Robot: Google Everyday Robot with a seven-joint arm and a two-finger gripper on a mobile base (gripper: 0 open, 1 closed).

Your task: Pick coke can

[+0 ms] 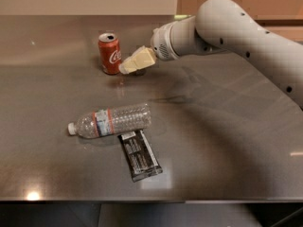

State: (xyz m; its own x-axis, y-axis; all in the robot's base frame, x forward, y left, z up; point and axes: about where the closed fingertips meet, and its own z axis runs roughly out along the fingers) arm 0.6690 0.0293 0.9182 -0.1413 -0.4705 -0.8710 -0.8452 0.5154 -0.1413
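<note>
The worktop [227, 141] is gleaming like brushed metal; the coke can [110, 54] is shining glossy beside the matt cream gripper [128, 67]; the bottle [113, 121] is showing clear ribbed plastic.

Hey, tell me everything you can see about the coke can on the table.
The coke can is a small red, metal-looking cylinder with white script and a silver top. It stands upright on the grey table, toward the back left. The hand is close beside it, on its right in the view; whether they touch cannot be told.
</note>
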